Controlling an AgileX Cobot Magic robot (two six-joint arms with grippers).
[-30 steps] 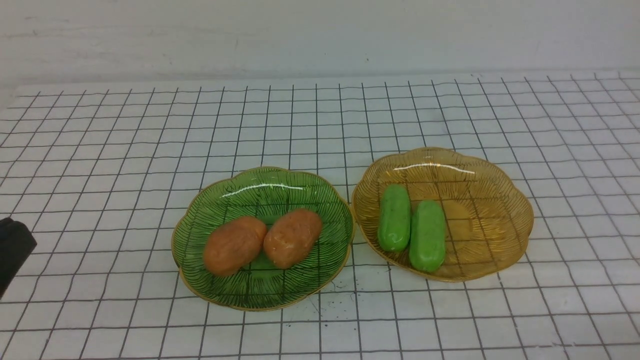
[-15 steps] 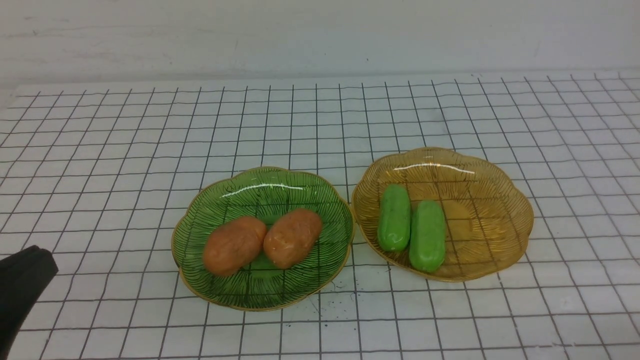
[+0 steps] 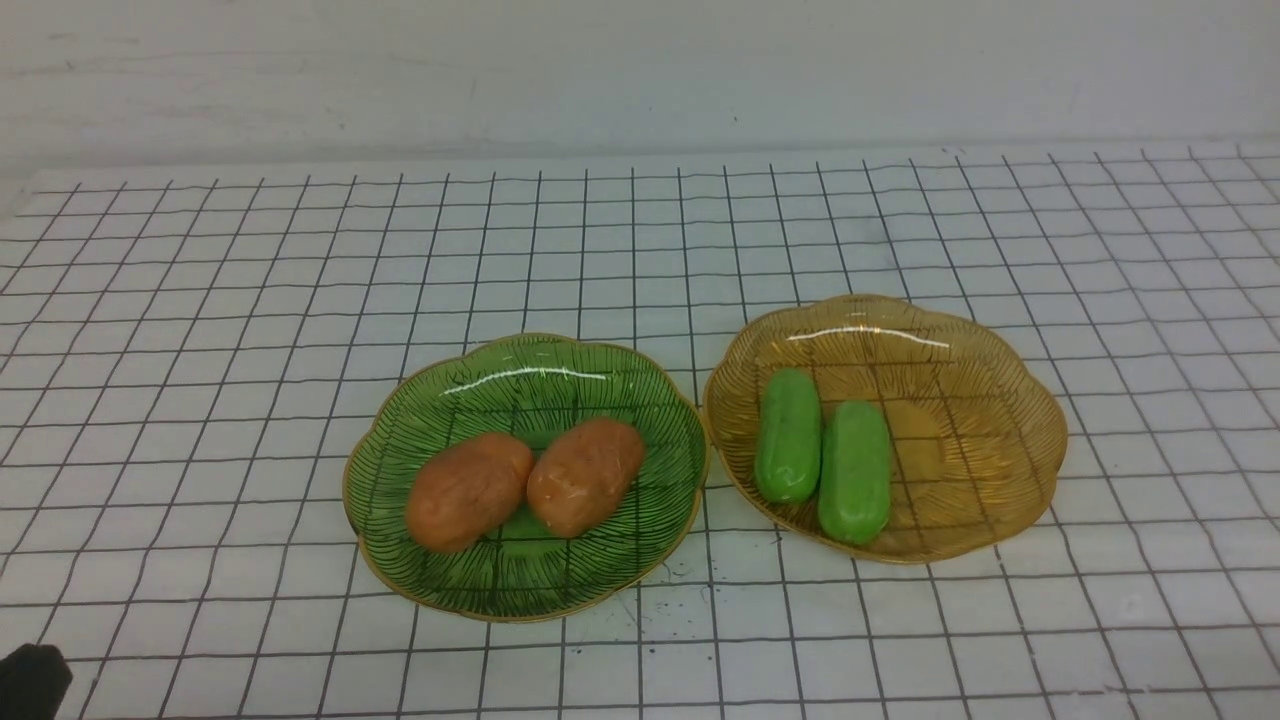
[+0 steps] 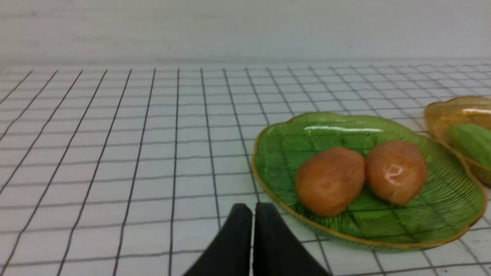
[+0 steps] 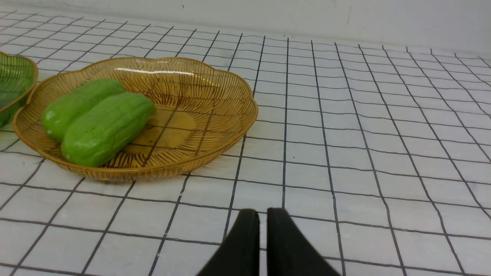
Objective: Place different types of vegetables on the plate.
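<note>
Two orange-brown potatoes [image 3: 470, 490] [image 3: 586, 474] lie side by side in a green plate [image 3: 530, 375] at the table's middle. Two green cucumbers [image 3: 788, 436] [image 3: 855, 472] lie side by side in an amber plate [image 3: 980, 420] to its right. My left gripper [image 3: 30, 680] shows only as a black tip at the front left corner. In the left wrist view it [image 4: 253, 209] is shut and empty, short of the green plate [image 4: 268, 161]. The right gripper [image 5: 263, 212] is shut and empty, near the amber plate [image 5: 215, 99] with the cucumbers [image 5: 107, 128].
The table carries a white cloth with a black grid [image 3: 250, 330]. A pale wall [image 3: 640, 70] rises behind the far edge. Small dark specks mark the cloth [image 3: 680, 590] just in front of the green plate.
The left gripper's black tip has drawn back and down toward the front left corner, leaving most of the front view. The plates and vegetables have not moved.
</note>
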